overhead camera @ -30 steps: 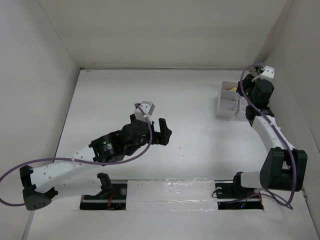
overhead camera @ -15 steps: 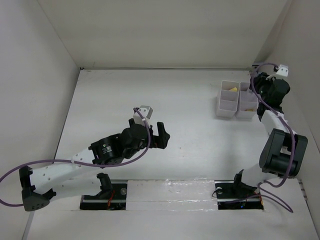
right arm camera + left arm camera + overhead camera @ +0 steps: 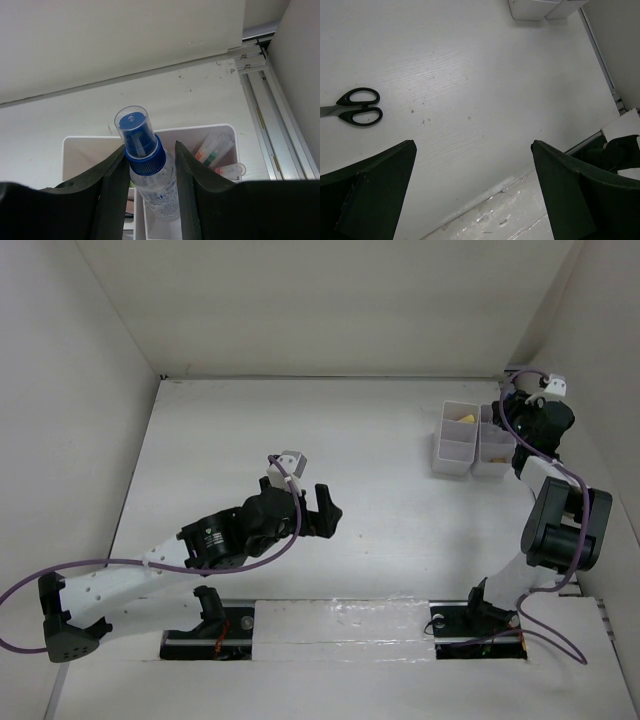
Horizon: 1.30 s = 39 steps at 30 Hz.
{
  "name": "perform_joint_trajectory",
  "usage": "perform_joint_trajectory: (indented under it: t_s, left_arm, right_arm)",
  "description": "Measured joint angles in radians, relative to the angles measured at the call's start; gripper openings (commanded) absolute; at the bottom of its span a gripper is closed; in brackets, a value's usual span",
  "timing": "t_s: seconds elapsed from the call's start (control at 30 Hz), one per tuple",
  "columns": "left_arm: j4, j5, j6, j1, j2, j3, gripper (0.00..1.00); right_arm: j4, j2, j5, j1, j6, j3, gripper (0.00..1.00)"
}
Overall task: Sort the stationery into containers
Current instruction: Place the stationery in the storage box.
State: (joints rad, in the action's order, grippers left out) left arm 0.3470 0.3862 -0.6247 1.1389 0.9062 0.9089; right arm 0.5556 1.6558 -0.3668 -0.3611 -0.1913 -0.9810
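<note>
My right gripper (image 3: 150, 150) is shut on the clear blue-capped bottle (image 3: 152, 177), whose base stands tilted inside the right white bin (image 3: 200, 129). Highlighters (image 3: 215, 149) with orange, green and pink ends lie in that bin's far compartment. In the top view the right gripper (image 3: 512, 423) is at the right bin (image 3: 493, 445), beside the left bin (image 3: 455, 440), which holds something yellow. My left gripper (image 3: 473, 150) is open and empty above the table. Black-handled scissors (image 3: 357, 106) lie flat to its left. In the top view the left gripper (image 3: 328, 508) hides them.
The right side wall (image 3: 600, 370) stands close behind the right wrist. An aluminium rail (image 3: 265, 115) runs along the table edge next to the bins. The table's front edge strip (image 3: 520, 210) lies below the left gripper. Both bins show at the top of the left wrist view (image 3: 532, 7).
The right wrist has shifted slightly towards the right wall. The left gripper has drawn slightly nearer and stayed open.
</note>
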Motion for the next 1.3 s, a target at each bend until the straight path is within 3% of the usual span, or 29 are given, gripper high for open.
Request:
perform_joint_trajectory:
  t_s: [0.33, 0.57, 0.9, 1.0, 1.17, 1.3]
  left_arm:
    - [0.0, -0.019, 0.003, 0.0, -0.007, 0.0, 1.0]
    - [-0.003, -0.02, 0.003, 0.0, -0.02, 0.0, 1.0]
    - [-0.006, -0.02, 0.003, 0.0, -0.026, 0.0, 1.0]
    - [-0.005, -0.017, 0.002, 0.0, -0.037, 0.0, 1.0]
    - [0.014, 0.031, -0.027, 0.0, -0.039, 0.0, 1.0]
    - [0.054, 0.097, -0.087, -0.013, -0.013, 0.0, 1.0]
  right_arm:
    - [0.033, 0.006, -0.007, -0.031, -0.005, 0.0, 0.02]
    - [0.036, 0.008, -0.004, -0.047, -0.015, 0.0, 0.42]
    - [0.055, 0.007, 0.0, -0.046, -0.042, 0.011, 0.68]
    - [0.065, 0.003, 0.001, -0.046, -0.06, 0.021, 1.0]
    - [0.08, -0.085, 0.034, -0.011, -0.096, 0.068, 1.0]
    - [0.057, -0.21, 0.138, 0.133, -0.082, 0.063, 1.0]
